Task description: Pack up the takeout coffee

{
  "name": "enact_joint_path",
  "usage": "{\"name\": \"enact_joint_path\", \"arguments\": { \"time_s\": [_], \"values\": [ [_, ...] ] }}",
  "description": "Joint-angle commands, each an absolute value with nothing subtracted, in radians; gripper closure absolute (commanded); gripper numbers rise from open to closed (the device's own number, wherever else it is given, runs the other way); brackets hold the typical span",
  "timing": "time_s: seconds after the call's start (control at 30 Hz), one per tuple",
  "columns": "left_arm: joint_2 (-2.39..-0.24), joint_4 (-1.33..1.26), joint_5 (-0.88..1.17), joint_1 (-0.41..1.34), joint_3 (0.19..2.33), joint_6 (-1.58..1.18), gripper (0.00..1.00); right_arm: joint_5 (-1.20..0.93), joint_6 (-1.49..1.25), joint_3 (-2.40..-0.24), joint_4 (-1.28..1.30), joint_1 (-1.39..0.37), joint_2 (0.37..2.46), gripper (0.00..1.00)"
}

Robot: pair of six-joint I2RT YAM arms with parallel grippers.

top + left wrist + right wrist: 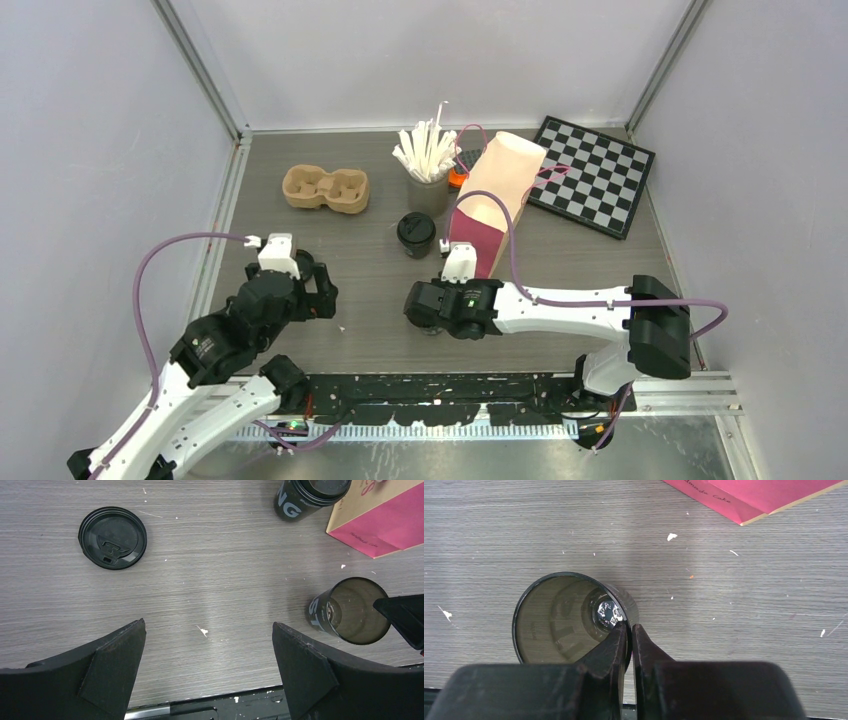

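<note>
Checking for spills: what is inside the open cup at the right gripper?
The open cup looks empty: bare wall and a shiny bottom. One finger of the right gripper sits inside the rim and hides the near inner wall.

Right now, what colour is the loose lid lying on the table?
The loose lid is black; the left wrist view shows it best.

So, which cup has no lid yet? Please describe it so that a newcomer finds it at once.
Find the tan and pink paper bag lying mid-table. Two dark cups stand left of its near end; the open cup is the one nearer to the robot. Unlike the lidded cup, it shows its brown inside, and the right arm's fingers pinch its rim.
</note>
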State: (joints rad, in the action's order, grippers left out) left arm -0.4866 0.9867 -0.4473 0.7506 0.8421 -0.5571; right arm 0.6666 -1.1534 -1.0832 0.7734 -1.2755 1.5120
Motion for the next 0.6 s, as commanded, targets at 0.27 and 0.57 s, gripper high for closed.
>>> {"name": "enact_joint_path", "arguments": {
  "time_s": [0.27, 0.57],
  "values": [
    [-0.557, 1.018, -0.545, 0.752, 0.891, -0.619, 0.00, 0.689, -1.143, -1.100, 0.733, -1.278, 1.507, 0.65],
    [-0.687, 0.985, -0.630, 0.694, 0.919, -0.666, 0.00, 0.679, -0.940, -1.142, 0.717, -1.321, 1.431, 0.37]
  ]
}}
